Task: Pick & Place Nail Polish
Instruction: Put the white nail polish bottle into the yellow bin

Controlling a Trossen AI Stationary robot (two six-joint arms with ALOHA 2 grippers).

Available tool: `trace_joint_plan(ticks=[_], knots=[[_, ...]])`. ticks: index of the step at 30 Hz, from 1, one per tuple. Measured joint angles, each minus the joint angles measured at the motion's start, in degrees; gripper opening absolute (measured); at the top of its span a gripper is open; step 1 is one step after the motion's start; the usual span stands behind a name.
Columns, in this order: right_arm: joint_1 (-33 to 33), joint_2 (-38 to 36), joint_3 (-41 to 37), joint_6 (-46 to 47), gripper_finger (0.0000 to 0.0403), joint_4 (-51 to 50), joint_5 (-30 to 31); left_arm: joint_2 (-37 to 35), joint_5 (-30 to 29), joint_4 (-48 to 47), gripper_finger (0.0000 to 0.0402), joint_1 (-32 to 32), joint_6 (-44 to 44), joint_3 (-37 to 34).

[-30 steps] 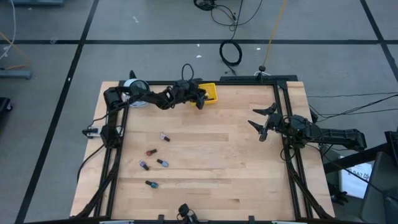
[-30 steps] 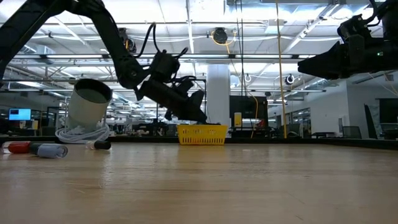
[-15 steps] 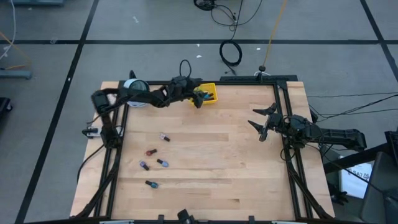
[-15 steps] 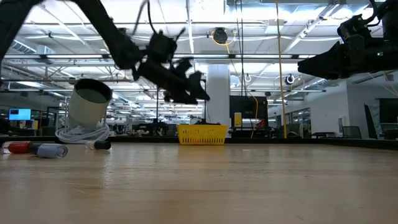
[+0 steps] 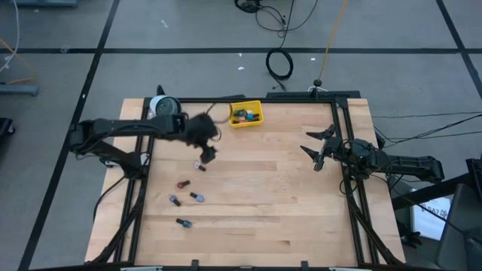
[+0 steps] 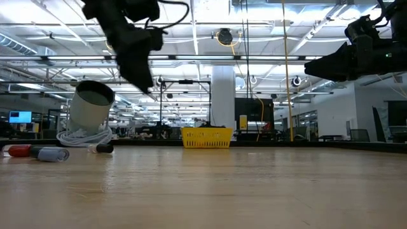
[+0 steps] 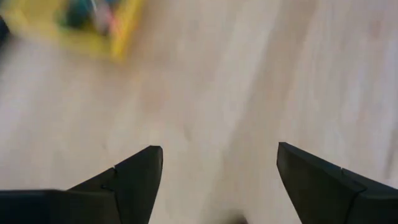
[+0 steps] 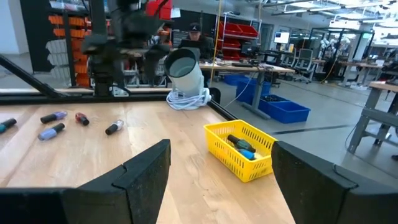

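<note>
The yellow tray [image 5: 245,114] holds several nail polish bottles [image 5: 241,115]. The left gripper [image 5: 206,153] hangs wide open and empty above the table, directly over one bottle [image 5: 199,165]; four more bottles [image 5: 183,184] lie nearby. The right gripper [image 5: 314,151] waits partly open.

Pale wood table [image 5: 263,188], planks with visible grain, catching a soft sheen in the low view. Yellow tray [image 8: 241,149] looks like plastic lattice, matt. Loose nail polish bottles [image 8: 52,131] with dark matt caps and glossy coloured bodies. Hollow cylinder [image 6: 92,104] smooth, grey-white, probably plastic or paper, too far to say. Left gripper [image 7: 217,171] fingers matt black, hard-looking; right gripper [image 8: 221,162] the same dull black finish
</note>
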Motion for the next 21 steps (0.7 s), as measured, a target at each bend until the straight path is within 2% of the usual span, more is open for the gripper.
trace_joint_plan(ticks=[4, 10, 21], knots=[[0.0, 0.0, 0.0, 2.0, 0.0267, 0.0, 0.0, 0.6, -0.6, -4.3, 0.0301, -4.6, -7.4, -1.0], [0.0, 0.0, 0.0, 2.0, 0.0267, 0.0, 0.0, 1.4, -4.6, -3.3, 0.0300, -9.9, -9.7, -7.0], [0.0, 0.0, 0.0, 1.9, 0.0267, 0.0, 0.0, 1.4, -5.7, -0.3, 0.0300, -12.6, -36.3, -14.8]])
